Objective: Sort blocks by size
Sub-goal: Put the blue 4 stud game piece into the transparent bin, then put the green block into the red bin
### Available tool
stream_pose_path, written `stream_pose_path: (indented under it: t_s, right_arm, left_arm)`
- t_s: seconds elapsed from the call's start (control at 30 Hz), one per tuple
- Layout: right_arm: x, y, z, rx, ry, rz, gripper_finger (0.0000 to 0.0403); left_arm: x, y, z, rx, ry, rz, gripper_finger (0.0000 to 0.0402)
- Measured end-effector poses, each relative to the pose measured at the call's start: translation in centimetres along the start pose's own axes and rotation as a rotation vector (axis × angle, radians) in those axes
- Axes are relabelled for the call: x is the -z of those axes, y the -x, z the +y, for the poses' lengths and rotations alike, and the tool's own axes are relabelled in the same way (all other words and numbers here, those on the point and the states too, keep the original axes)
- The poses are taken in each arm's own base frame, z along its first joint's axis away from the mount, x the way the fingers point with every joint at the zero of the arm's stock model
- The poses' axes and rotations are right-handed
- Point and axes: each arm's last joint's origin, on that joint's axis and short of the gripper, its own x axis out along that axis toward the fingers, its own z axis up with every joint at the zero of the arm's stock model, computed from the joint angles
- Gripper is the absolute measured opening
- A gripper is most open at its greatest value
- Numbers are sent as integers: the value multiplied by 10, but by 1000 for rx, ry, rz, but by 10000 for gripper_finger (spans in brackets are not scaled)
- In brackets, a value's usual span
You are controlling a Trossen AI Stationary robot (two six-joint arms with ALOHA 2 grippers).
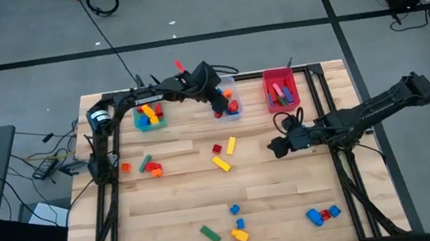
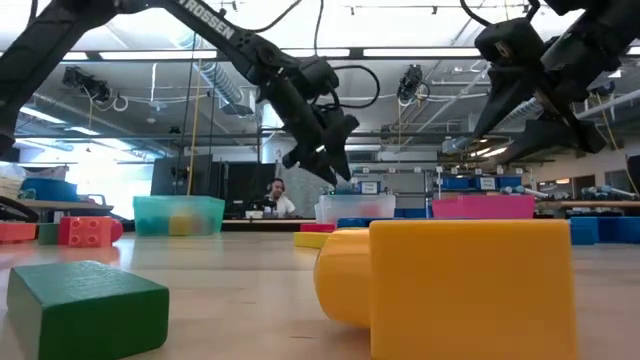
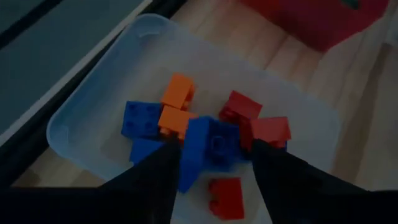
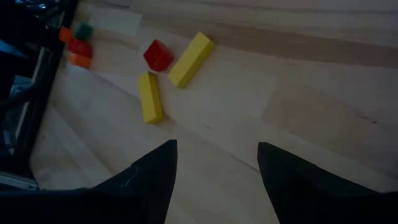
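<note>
While the left gripper [image 1: 223,103] is held over the clear bin [image 1: 233,79] at upper centre of the high view, its fingers are seen parted with nothing clamped; a blue block [image 3: 208,146] lies between them among red and orange ones. At right of centre the right gripper [image 1: 278,146] is spread wide and empty. Two yellow bars [image 4: 191,50] are scattered mid-table.

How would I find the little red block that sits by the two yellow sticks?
Look at the middle of the wooden table, in front of the clear bin. Two yellow bars lie there, apart from the other blocks. The red cube sits just left of the farther bar: it is the only red one there, and short and square, not long.
</note>
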Motion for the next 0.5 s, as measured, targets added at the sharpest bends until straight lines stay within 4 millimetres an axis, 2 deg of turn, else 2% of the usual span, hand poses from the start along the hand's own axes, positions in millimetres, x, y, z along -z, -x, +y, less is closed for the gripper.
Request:
stream_pose_path:
  t_s: [0.3,0.5]
  right_arm:
    - [0,0,0,-3,-2,-1,236]
    - [1,0,1,-11,7,0,236]
  left_arm:
    - [-7,3,-1,-13,-51,-32,249]
    - [-23,22,-4,-24,-2,30,248]
